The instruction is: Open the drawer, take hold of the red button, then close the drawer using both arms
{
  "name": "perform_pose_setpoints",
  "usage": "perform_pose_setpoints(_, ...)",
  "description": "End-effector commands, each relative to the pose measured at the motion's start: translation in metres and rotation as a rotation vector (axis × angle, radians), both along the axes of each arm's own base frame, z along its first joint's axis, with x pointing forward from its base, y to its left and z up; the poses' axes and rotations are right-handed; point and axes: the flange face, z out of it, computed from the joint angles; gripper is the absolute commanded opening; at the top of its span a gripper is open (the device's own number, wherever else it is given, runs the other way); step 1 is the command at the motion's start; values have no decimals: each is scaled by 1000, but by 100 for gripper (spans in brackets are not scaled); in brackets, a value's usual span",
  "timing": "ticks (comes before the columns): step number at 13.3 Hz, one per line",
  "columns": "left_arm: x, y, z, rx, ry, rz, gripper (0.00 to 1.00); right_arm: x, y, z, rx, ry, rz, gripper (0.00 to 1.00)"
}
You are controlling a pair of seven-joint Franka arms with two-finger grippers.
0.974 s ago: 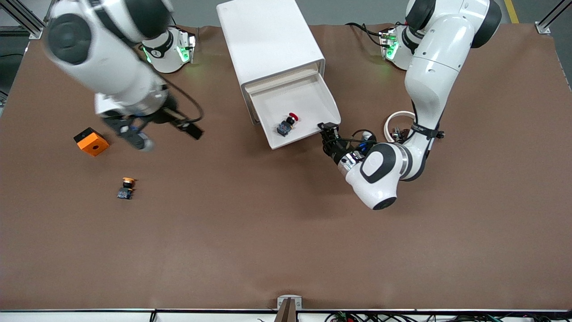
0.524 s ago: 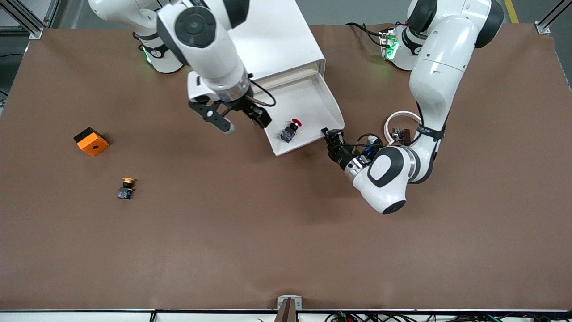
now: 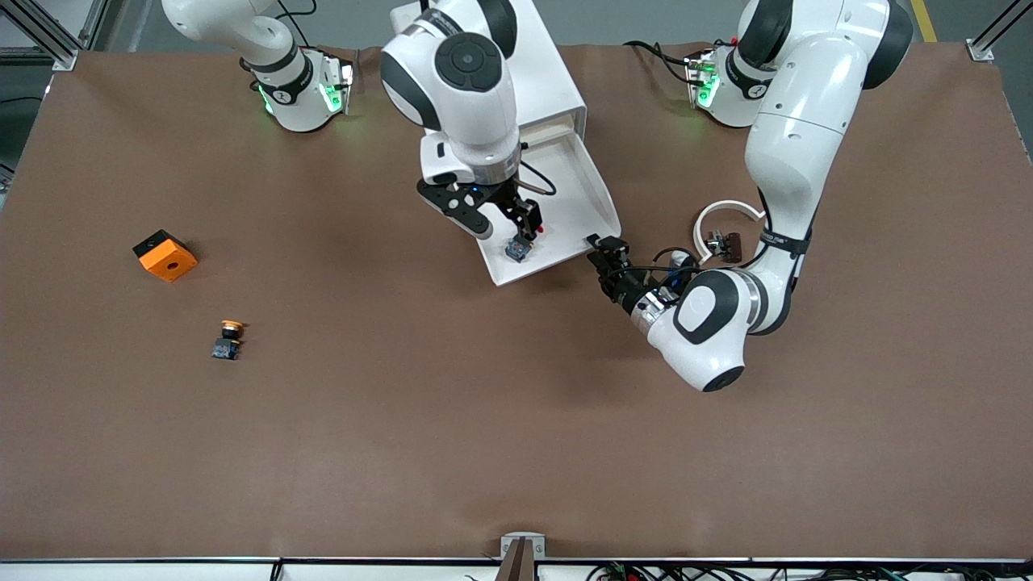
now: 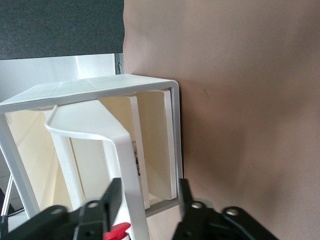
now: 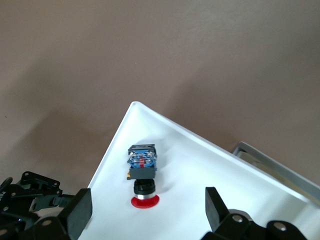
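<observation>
Button (image 5: 142, 172) below wide right pincer's (image 5: 147, 210) fingers; left pincer (image 4: 147, 200) apart around drawer (image 3: 593, 194) front.

The right arm reached out from its base, wrist turned downward, its right gripper (image 3: 502, 223) hanging with fingers spread wide. The left arm folded low at the elbow, its left gripper (image 3: 607, 252) level, fingers parted.

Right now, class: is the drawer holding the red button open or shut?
Open. The drawer is pulled out of the cabinet, its white tray exposed, with the button lying inside it.
</observation>
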Motion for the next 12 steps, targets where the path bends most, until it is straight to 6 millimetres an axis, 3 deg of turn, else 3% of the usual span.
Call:
perform_pose_setpoints(1,6,0,-1,-10,-21,-10,100,6,10,-20,-3,-21,-30,100)
perform_pose_setpoints(4,7,-1,7,-82,-73,-48,100,9,13,-47,-28,-5,-28,100)
perform_pose_setpoints(12,8,0,21,-438,-326,-298,100,8,25,-91,-35,10,-20,100)
